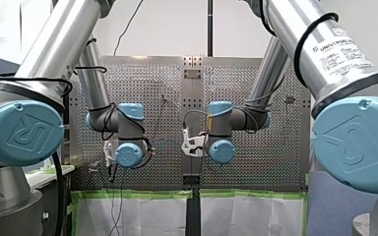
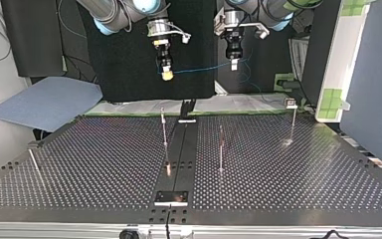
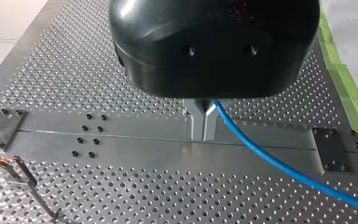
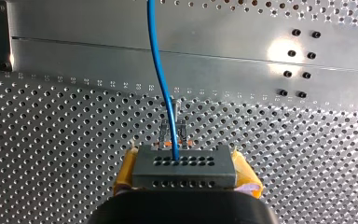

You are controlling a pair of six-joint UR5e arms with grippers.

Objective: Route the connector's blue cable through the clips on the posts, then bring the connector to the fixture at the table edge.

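Above the table (image 3: 74,70), the connector (image 4: 184,170), judged light and rigid, was clamped by its sides between the yellow pads (image 4: 125,170) of the right gripper (image 4: 185,158), its limp blue cable (image 3: 270,158) apparently pinched by the closed fingers (image 3: 196,123) of the left gripper (image 3: 204,135).

Place: robotics lab | Signs: two silver-and-blue robot arms (image 1: 44,59) over a perforated metal table (image 2: 79,164) | thin posts (image 2: 164,129) standing on it | green tape (image 1: 138,194) by its edge
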